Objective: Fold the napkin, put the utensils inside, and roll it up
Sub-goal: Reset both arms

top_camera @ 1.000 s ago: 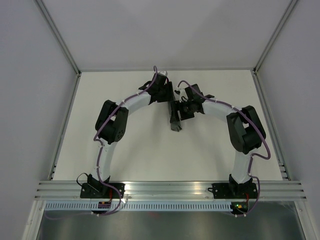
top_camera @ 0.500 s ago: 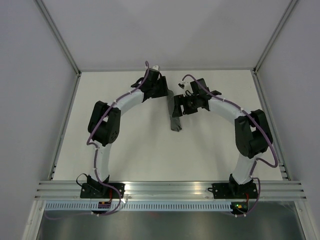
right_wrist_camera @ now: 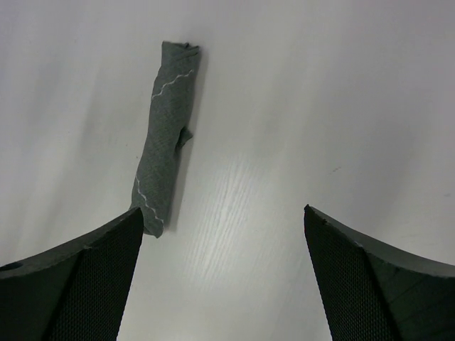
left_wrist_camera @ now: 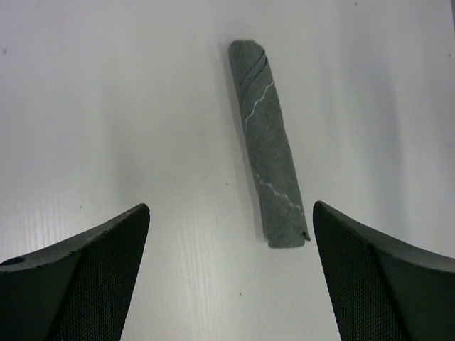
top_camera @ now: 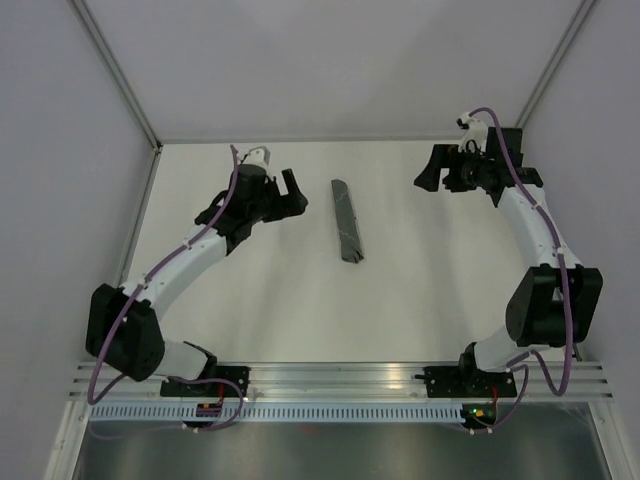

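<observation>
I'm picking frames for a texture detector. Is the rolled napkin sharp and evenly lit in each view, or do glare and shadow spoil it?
Top external: the napkin is small but sharp, under soft, even light with almost no shadow. Left wrist: the roll is crisp and its stitching is readable, while the table washes out bright. Right wrist: a glare patch lies on the table beside the roll, a soft shadow runs along its right side, and the upper left corner darkens.
</observation>
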